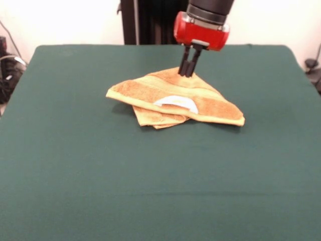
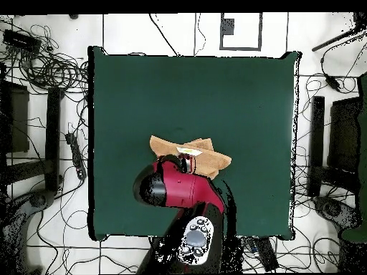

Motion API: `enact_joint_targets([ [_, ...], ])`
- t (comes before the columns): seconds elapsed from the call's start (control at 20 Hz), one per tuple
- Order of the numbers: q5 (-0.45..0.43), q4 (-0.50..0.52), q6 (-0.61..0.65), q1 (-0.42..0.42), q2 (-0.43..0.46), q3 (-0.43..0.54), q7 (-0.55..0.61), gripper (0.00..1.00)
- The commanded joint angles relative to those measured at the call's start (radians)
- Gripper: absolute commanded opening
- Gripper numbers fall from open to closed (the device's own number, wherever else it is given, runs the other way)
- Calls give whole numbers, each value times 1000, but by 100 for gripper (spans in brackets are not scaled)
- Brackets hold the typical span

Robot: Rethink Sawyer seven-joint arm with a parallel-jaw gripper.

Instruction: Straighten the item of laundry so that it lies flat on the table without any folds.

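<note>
The orange-tan towel [image 1: 173, 95] lies crumpled in a folded, roughly triangular heap at the middle of the green table [image 1: 75, 170]. Its paler band runs across the top layer and its white label [image 1: 175, 103] curls up at the front. A second layer sticks out underneath at the front. My gripper [image 1: 186, 73] comes down from the red wrist over the towel's far peak, its two black fingers close together and empty above the cloth there. In the overhead view the towel [image 2: 204, 156] shows partly, with the red arm head [image 2: 175, 187] covering its near side and the gripper.
The table [image 2: 143, 93] stretches wide on all sides of the towel. Cables, stands and gear lie on the floor around the table [image 2: 43, 64]. The black pedestal [image 1: 150, 22] stands behind the far edge.
</note>
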Motion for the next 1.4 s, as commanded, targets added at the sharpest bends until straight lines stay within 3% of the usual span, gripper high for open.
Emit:
enact_joint_targets([
  [0.05,10,51,260,-172,-69,206,25,0],
  [0.25,-10,24,303,-165,-62,190,22,0],
  [0.55,-45,27,235,-219,-34,241,17,0],
  [1.0,-94,-25,105,-258,95,266,52,0],
  [1.4,-78,-71,165,-235,90,255,77,0],
])
